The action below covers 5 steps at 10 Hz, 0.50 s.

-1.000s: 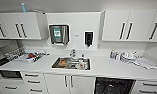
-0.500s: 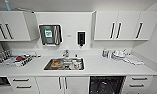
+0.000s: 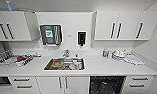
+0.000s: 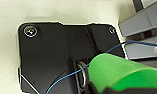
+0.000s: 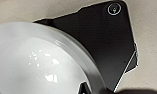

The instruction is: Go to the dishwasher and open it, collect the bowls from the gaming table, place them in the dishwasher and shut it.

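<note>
Left hand: fingers not discernible in the left wrist view, so I cannot tell whether it is released or clenched. A bright green bowl (image 4: 119,72) sits large right at the wrist camera, over the dark robot plate, with a thin blue cable (image 4: 76,72) passing behind it.

Right hand: state likewise cannot be told. A glossy white bowl (image 5: 36,60) sits close against the right wrist camera, partly covering the dark plate.

Head view: facing a white kitchen counter (image 3: 99,66). Dishwasher (image 3: 107,85) under the counter at about 5 o'clock, its dark interior showing, so the door is open. Steel sink (image 3: 64,64) at centre with dishes inside, faucet (image 3: 66,53) at its 12 o'clock. Dish rack (image 3: 11,59) at 9 o'clock holding something red. White dishes and cups (image 3: 119,54) at 3 o'clock. On the wall above the sink, a metal towel dispenser (image 3: 51,34) and a dark soap dispenser (image 3: 81,38), flanked by white wall cabinets (image 3: 119,25).
</note>
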Motion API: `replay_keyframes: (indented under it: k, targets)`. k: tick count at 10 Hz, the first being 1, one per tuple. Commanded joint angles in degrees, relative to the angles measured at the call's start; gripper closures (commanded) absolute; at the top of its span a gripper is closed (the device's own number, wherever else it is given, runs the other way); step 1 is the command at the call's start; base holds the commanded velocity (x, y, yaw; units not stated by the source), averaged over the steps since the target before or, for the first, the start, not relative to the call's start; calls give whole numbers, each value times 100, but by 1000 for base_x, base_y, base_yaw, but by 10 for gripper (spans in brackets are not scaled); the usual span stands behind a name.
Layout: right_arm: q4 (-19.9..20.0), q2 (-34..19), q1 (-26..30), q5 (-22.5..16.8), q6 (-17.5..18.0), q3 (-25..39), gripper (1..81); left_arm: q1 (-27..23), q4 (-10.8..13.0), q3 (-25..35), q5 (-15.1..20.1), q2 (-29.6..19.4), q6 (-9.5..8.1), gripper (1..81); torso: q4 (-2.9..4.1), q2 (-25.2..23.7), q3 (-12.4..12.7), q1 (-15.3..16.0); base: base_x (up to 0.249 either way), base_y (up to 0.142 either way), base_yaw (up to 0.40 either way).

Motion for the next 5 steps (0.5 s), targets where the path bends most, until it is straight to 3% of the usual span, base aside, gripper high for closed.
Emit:
replay_keyframes:
  k: [1, 5]
  targets:
    - [-62, 106, 323, -43, 0, 148, 811, -311, -6, 66, 154, -73, 6, 811, 0, 0, 0, 0, 0, 0, 0]
    - [-36, 97, 314, -35, 0, 157, 811, -311, -6, 66, 154, -81, 6, 811, 0, -7, 2, -11, 120, 0, 0]
